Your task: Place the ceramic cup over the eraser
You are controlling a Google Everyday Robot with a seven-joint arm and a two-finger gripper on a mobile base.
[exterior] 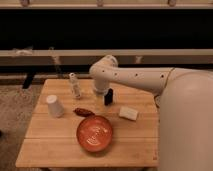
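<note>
The white ceramic cup (54, 106) stands upside down, narrow end up, on the left part of the wooden table (55, 150). The eraser (108, 96), a small black block, stands near the table's middle back. My gripper (101, 93) hangs down from the white arm just left of the eraser and close to it, well to the right of the cup. I cannot tell if it touches the eraser.
A slim whitish bottle (75, 85) stands at the back between cup and gripper. A pale cream block (128, 113) lies right of the eraser. An orange-red bowl (94, 133) sits at the front middle, with a small dark red object (82, 112) behind it.
</note>
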